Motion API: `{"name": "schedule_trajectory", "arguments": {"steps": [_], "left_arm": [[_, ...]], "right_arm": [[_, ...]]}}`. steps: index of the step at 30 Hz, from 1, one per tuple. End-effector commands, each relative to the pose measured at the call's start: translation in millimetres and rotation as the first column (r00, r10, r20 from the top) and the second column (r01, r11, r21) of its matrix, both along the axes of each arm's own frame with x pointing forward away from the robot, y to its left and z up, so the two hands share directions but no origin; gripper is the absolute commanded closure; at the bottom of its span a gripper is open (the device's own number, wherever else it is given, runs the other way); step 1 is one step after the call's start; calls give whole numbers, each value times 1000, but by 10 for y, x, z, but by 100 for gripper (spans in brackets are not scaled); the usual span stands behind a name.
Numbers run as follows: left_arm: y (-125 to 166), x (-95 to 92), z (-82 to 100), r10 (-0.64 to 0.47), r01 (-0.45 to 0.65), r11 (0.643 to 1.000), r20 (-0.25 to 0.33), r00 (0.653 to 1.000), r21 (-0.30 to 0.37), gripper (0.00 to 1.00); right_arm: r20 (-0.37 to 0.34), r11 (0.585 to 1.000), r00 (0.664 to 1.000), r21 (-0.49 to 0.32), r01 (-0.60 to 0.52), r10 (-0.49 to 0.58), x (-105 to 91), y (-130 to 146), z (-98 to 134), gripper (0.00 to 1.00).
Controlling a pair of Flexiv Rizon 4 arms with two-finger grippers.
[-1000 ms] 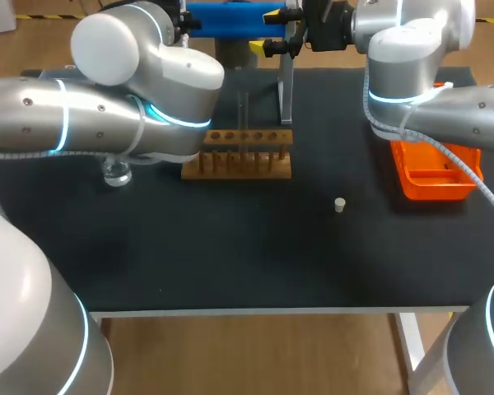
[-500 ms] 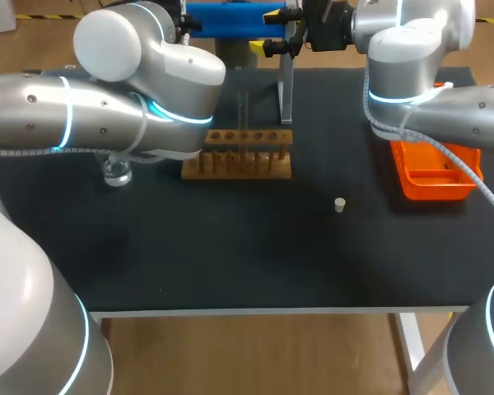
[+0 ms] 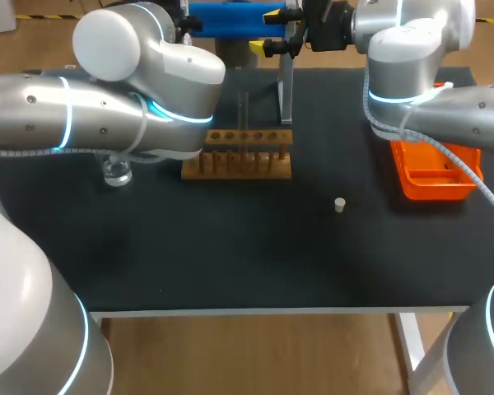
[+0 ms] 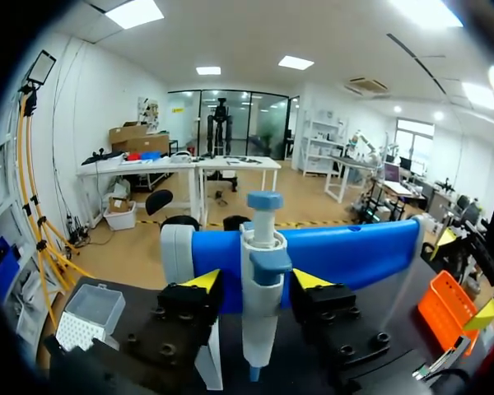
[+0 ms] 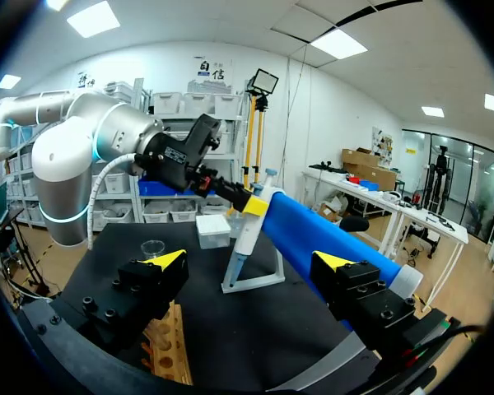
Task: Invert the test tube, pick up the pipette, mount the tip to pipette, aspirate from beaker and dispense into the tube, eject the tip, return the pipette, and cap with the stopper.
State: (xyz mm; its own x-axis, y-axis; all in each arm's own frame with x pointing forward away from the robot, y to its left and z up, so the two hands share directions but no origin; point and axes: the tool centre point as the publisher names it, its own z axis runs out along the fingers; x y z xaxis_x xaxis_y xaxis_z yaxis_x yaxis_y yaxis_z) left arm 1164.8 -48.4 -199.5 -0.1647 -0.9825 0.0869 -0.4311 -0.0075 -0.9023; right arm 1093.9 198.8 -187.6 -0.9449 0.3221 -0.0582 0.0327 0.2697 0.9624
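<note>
Two fingers (image 4: pixel 202 281) of the left tool (image 4: pixel 258 281) partly apart, upright pipette (image 4: pixel 260 329) between them.

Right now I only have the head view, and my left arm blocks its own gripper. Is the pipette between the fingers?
Observer: Yes. In the left wrist view the pipette stands upright between the left gripper's fingers, with a slim gap on each side, so the gripper is open.
Operator: Is it off its stand?
Observer: No. The right wrist view shows its lower end down by the base of the white stand.
Operator: And the tip box?
Observer: A white tip box sits on the table beside the left gripper, on the side away from the orange tray.
</note>
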Motion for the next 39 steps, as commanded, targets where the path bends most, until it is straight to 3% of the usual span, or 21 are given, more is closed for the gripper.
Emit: {"name": "schedule_trajectory", "arguments": {"steps": [1,10,19,25,28,31,39], "left_arm": [[8,-1,-13,-2,2,1000,4,1000,-6,0],[-20,-27,50,-3,3,1000,26,1000,-12,0],[-76,-116,254,-21,22,1000,76,997,-9,0],[-154,-324,565,-98,94,995,176,980,29,0],[-198,-451,717,-214,206,977,229,950,56,0],[-250,-607,855,-356,349,934,273,894,76,0],[-277,-967,1070,-653,658,748,277,705,87,0]], "right_arm": [[0,1000,1000,-1,-1,1,8,1,-3,0],[0,1000,1000,-1,-1,1,8,1,-3,0],[0,1000,1000,-1,-1,1,8,1,-3,0],[0,1000,1000,-1,-1,1,8,1,-3,0],[0,1000,1000,-1,-1,1,8,1,-3,0],[0,1000,1000,-1,-1,1,8,1,-3,0],[0,1000,1000,-1,-1,1,8,1,-3,0]]}}
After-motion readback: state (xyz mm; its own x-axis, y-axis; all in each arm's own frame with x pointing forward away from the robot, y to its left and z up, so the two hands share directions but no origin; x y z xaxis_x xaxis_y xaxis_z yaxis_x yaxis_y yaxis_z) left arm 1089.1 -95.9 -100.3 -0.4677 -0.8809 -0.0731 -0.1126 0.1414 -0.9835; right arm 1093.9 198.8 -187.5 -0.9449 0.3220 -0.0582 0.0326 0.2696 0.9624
